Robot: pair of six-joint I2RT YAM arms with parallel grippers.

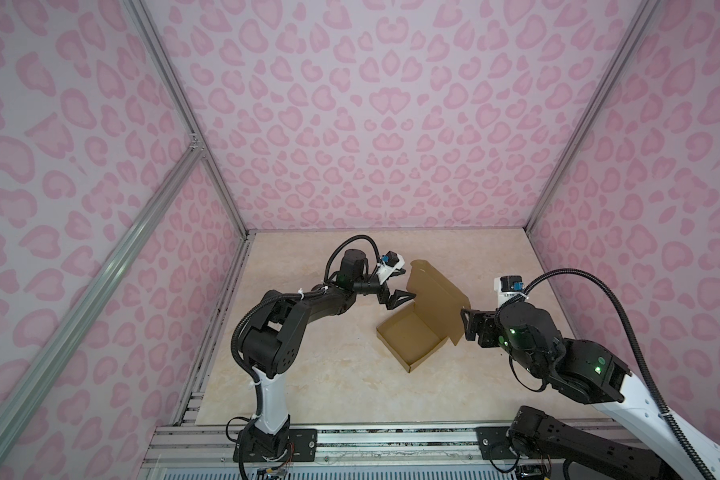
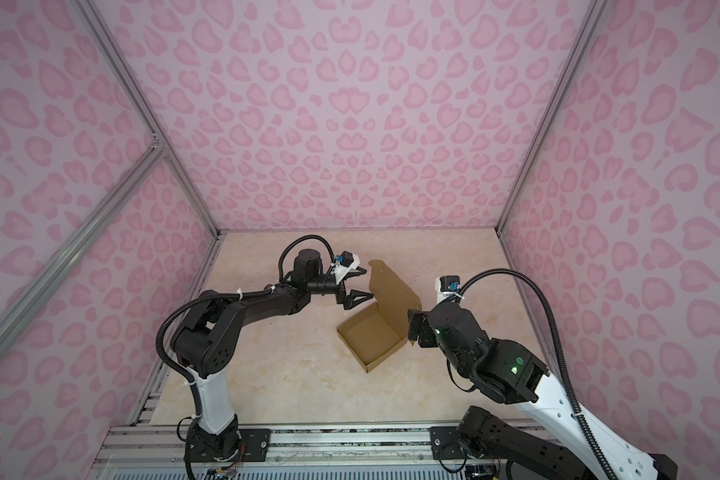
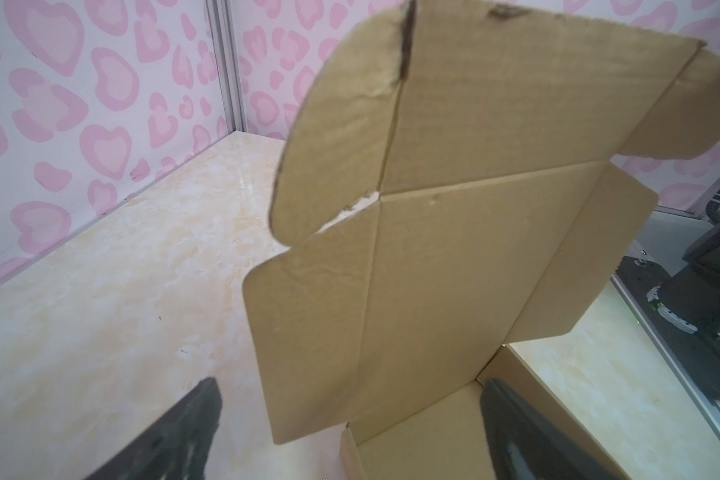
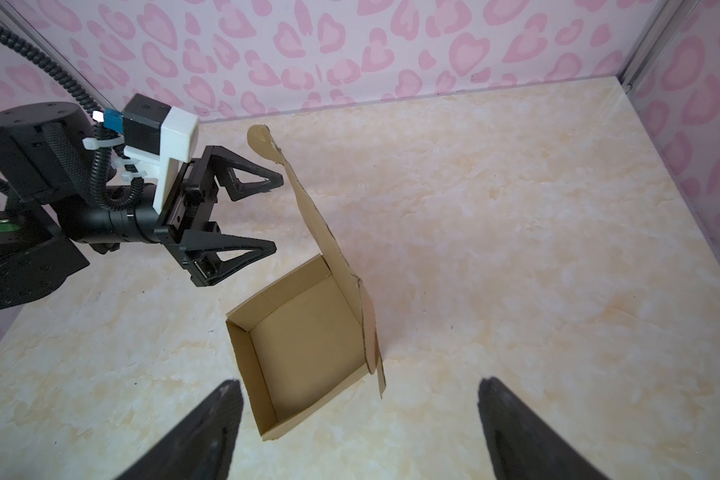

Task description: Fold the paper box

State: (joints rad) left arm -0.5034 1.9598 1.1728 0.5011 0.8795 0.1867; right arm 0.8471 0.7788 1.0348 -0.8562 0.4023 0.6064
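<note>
The paper box (image 1: 408, 336) (image 2: 371, 336) is a brown shallow square tray on the marble tabletop. Its lid (image 1: 437, 299) stands nearly upright along the tray's right side, with rounded tabs on its top edge. My left gripper (image 1: 408, 283) (image 2: 368, 283) (image 4: 278, 212) hovers open just left of the lid's far end, a small gap away from it. In the left wrist view the lid (image 3: 454, 249) fills the frame beyond the open left gripper (image 3: 350, 390). My right gripper (image 1: 466, 326) (image 2: 412, 328) hovers open just right of the lid's near end. The right wrist view shows the tray (image 4: 308, 340) beyond the empty right gripper (image 4: 358, 386).
Pink heart-patterned walls (image 1: 391, 124) enclose the tabletop (image 1: 308, 374) on three sides. Aluminium rails (image 1: 391, 440) with both arm bases run along the front edge. Bare marble lies around the box.
</note>
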